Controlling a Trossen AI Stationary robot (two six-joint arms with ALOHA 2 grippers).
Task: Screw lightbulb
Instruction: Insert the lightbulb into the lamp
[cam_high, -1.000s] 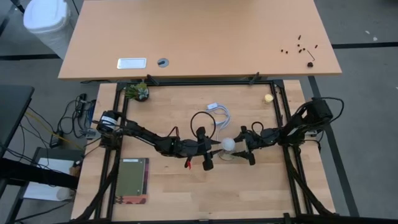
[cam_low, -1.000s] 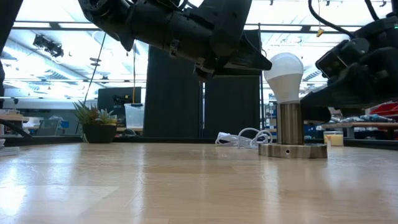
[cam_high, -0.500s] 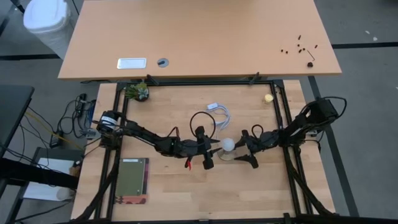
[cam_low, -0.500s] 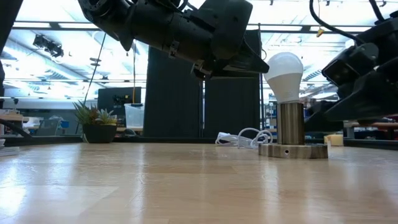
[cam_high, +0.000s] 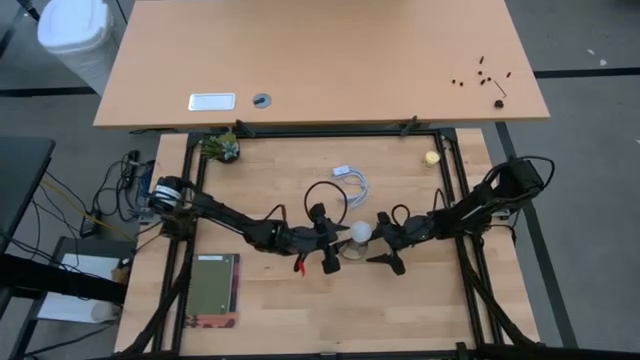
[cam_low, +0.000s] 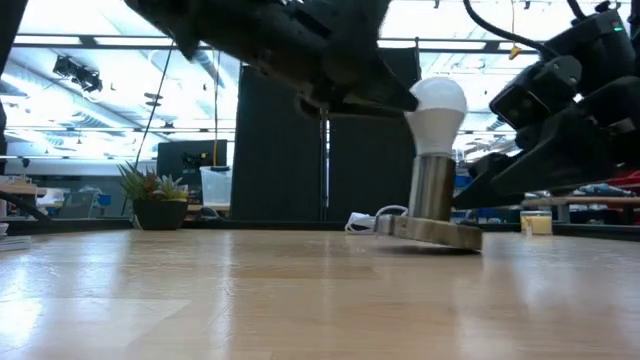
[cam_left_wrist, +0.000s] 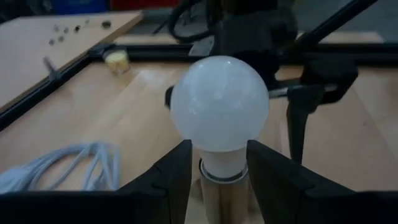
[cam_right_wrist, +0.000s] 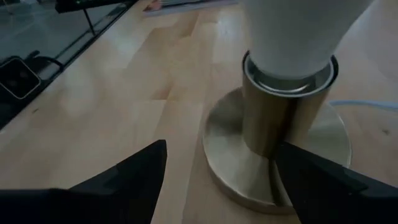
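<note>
Now, the small white frosted lightbulb (cam_high: 359, 231) stands near the middle of the pale wooden tabletop (cam_high: 280, 180), with its grey screw end down in the round brushed-metal socket stand (cam_low: 432, 190). Its long axis points almost straight up. In the low view the disc foot of the stand is not flat: one edge seems lifted from the wood, so the whole thing leans a little.

My left claw (cam_left_wrist: 219, 168) comes in from 9 o'clock. It is part open in front of the lightbulb: the two dark fingers (cam_left_wrist: 177, 177) end just short of the narrow neck, just under the globe, and they do not grip it yet. So for my left claw the lightbulb is directly ahead, at 12 o'clock, just beyond the fingertips.

My right claw (cam_right_wrist: 221, 149) comes in from 3 o'clock, lower down. It is released, with the fingers spread wide, one at the socket tube and the other out over bare wood. I cannot tell if the first touches the metal.

I judge that the next turn depends on this: the neck leans just beyond my left fingertips, so the twist must go around this leaning axis. My left arm is the nearer one for turning. My right claw should first hold the foot flat, or the stand may rotate or tip together with the lightbulb.
</note>
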